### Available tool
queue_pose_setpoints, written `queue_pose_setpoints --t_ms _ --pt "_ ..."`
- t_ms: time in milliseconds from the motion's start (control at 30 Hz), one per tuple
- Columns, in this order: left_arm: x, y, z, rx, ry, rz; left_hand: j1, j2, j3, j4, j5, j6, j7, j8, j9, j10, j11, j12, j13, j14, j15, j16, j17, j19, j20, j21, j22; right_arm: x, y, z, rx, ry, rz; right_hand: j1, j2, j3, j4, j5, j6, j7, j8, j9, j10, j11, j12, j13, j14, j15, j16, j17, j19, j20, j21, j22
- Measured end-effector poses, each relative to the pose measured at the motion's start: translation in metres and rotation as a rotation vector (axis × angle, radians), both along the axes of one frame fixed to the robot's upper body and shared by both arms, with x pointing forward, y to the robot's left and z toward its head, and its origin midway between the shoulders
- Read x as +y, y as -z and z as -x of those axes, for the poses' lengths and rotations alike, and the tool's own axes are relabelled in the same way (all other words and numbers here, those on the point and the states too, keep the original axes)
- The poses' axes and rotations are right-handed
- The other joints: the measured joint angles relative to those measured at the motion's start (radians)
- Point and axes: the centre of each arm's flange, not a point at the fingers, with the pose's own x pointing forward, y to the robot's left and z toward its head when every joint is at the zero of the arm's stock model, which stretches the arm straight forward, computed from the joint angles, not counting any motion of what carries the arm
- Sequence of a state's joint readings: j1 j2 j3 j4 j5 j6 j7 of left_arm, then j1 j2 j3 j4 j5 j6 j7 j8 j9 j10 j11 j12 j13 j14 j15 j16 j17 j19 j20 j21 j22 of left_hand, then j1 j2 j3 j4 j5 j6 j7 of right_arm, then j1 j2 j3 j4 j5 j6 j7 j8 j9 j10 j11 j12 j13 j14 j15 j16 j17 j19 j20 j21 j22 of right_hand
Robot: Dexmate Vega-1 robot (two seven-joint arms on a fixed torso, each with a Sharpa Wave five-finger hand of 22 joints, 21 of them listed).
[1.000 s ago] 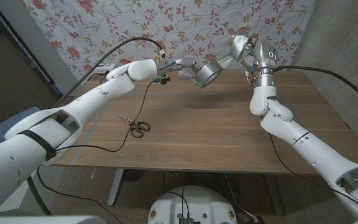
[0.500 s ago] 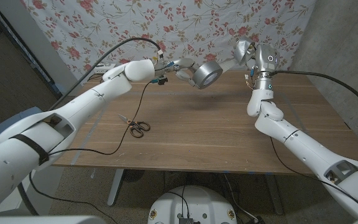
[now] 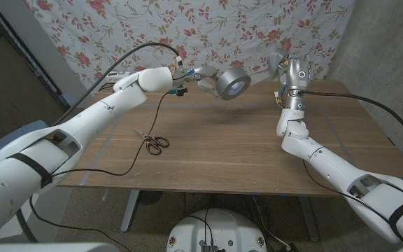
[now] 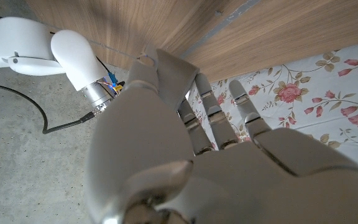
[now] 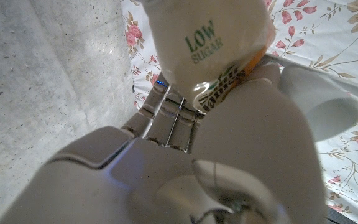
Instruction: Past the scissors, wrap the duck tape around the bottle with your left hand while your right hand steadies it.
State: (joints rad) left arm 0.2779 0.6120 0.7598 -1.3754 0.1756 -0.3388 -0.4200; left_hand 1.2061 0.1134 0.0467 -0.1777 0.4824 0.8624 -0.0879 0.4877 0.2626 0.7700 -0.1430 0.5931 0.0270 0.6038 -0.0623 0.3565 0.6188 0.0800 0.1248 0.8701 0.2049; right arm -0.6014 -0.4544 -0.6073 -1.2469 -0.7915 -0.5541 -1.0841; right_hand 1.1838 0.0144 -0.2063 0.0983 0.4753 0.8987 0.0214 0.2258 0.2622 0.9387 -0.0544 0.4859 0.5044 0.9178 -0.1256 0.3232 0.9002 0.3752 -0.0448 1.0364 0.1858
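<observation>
Change since a second ago: the roll of duck tape (image 3: 232, 82), then close against the right hand, now hangs apart from it toward the table's far middle; the right arm has drawn upright, forearm vertical.

Left hand (image 3: 200, 75): raised over the far part of the wooden table (image 3: 257, 140), fingers closed on the grey roll, which is tilted so that its open core faces the camera. In the left wrist view the hand's back (image 4: 185, 162) lies in the foreground, fingers (image 4: 211, 118) extended toward the table edge and the flowered cloth; the tape itself cannot be made out there.

Right hand (image 3: 284, 66): held high near the table's far right, gripping the bottle (image 3: 276, 61), of which little shows from the head camera. In the right wrist view the bottle (image 5: 207, 43) is pale, its label reading "LOW SUGAR" in green, with an orange band beside; the hand (image 5: 229, 155) wraps it from below.

Tape and bottle: joined by a strip of tape stretched between them, both off the table.

Scissors (image 3: 152, 142): black-handled, flat on the table's left part, nearer the camera than both hands. A black cable (image 3: 140, 159) trails just beside them.

Backdrop: flowered cloth (image 3: 201, 28) behind the table; concrete wall (image 3: 390, 49) at right.
</observation>
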Motion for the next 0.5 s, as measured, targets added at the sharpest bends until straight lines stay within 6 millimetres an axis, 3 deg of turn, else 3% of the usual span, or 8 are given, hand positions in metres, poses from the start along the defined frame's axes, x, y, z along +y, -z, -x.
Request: queue_pose_setpoints --t_ms 500 --pt "0.006 -0.004 -0.003 -0.012 0.055 0.161 0.000 0.000 -0.004 0.004 -0.012 0.004 -0.003 0.006 0.003 0.004 -0.004 0.001 0.000 0.004 0.004 0.007 0.037 -0.004 0.004 0.008 0.000 0.005 0.012 0.005 -0.051 0.041 0.063 0.000 0.000 -0.004 0.004 0.008 0.000 0.000 -0.003 0.000 0.000 0.000 -0.011 -0.005 0.000 0.000 -0.015 -0.007 0.000 0.000 0.000 0.000"
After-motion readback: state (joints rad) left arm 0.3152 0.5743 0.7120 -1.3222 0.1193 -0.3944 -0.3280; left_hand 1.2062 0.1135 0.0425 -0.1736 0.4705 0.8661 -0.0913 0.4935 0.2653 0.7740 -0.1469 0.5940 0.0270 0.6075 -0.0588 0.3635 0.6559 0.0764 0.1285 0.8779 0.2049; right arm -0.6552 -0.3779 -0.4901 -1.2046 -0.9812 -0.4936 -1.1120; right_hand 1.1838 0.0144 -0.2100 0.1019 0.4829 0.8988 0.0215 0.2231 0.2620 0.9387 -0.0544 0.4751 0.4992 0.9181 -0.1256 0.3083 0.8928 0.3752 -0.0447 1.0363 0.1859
